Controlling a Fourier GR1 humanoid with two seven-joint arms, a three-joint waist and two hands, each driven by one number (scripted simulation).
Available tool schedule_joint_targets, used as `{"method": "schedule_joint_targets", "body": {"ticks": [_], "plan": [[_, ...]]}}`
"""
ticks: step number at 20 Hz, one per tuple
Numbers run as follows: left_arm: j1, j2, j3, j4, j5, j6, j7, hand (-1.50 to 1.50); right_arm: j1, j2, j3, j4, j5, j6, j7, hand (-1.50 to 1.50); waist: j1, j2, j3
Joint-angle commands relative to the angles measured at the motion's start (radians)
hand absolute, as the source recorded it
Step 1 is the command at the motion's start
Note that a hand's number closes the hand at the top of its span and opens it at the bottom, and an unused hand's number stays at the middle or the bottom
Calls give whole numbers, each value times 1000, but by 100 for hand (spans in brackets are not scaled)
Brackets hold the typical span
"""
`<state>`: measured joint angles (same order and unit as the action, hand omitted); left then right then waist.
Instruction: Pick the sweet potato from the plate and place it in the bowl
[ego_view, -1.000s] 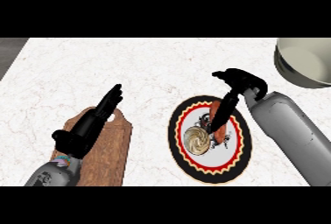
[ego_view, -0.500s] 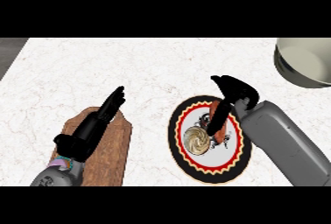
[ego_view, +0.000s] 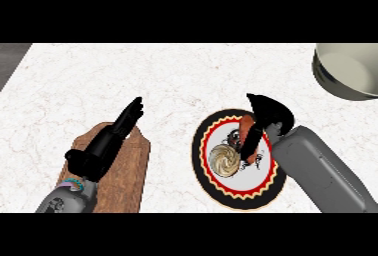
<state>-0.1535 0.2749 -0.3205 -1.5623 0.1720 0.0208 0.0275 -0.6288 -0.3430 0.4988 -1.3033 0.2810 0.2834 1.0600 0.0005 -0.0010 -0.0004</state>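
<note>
We note the right hand open over the sweet potato on the plate, the bowl well beyond the plate, and the left hand left of the plate, fingers straight.

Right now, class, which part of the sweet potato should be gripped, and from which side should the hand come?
Grip the sweet potato across its middle, coming from above on the right side of the plate, where the right hand is. It lies long and narrow, running roughly far to near, so closing across its narrow width probably suits best. The hand hides its middle.
</note>
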Motion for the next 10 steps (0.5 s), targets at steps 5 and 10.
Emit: {"method": "schedule_joint_targets", "body": {"ticks": [5,10], "plan": [[-40,-27,50,13,-11,-34,29,0,32,26,-66,25,44,65,71,-150,0,1,0],[9,-47,42,-36,-57,-45,45,0,115,82,-72,51,137,19,-8,-150,1,0,0]]}}
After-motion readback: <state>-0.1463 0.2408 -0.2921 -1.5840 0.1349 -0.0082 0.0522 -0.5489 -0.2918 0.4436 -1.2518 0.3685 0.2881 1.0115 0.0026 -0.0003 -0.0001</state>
